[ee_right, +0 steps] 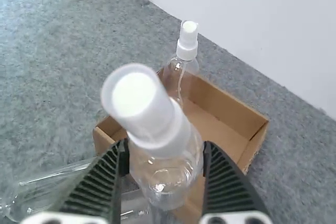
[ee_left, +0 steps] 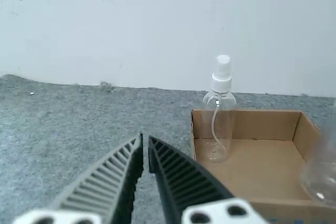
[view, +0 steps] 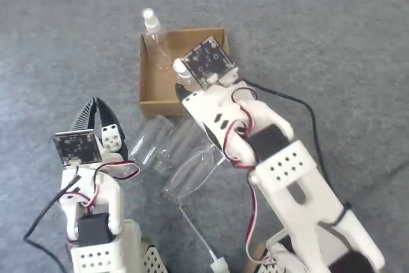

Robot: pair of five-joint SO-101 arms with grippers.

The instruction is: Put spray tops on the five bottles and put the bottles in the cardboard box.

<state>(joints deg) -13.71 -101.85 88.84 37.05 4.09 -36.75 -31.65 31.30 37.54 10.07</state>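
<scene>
Right wrist view: the right claw (ee_right: 164, 153) clenches a capped bottle (ee_right: 149, 114), roughly upright, over the box's (ee_right: 231, 111) near wall. The box's floor lies just beyond, toward the standing bottle (ee_right: 181, 69) in a far corner. The left claw (ee_left: 145, 153), closed on nothing, sits farther from the box, near the uncapped bottles (view: 172, 151) lying on the table.
</scene>
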